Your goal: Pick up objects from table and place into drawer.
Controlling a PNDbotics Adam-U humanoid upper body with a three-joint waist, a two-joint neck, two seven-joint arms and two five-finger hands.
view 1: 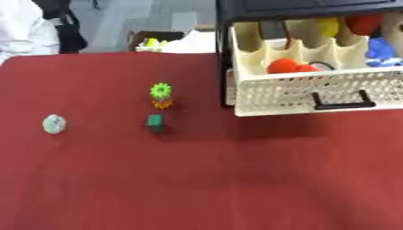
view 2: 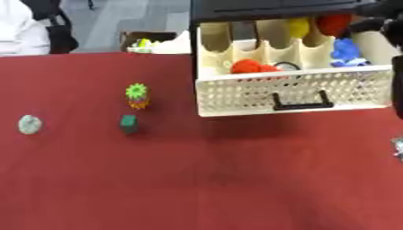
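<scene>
A cream perforated drawer (view 2: 291, 87) with a black handle stands pulled out of a black cabinet (view 1: 307, 9) at the upper right. Its compartments hold red (view 2: 250, 66), yellow (view 2: 299, 26) and blue (view 2: 346, 49) things. On the red table (view 1: 204, 179) stands a green gear-shaped piece (view 1: 160, 90) on top of an orange piece (view 1: 162, 104). Just in front of them is a dark green cube (view 1: 155, 121), and a pale green round thing (view 1: 53, 123) lies far left. A black shape, my right hand (view 2: 386, 18) and arm, shows at the drawer's back right corner and down the right edge. My left hand is not visible.
Behind the table's far edge stands an open cardboard box (view 1: 161, 40) with yellow-green contents. A person in white (view 1: 24, 31) is at the far left. A small silvery thing (view 2: 398, 147) shows at the right edge.
</scene>
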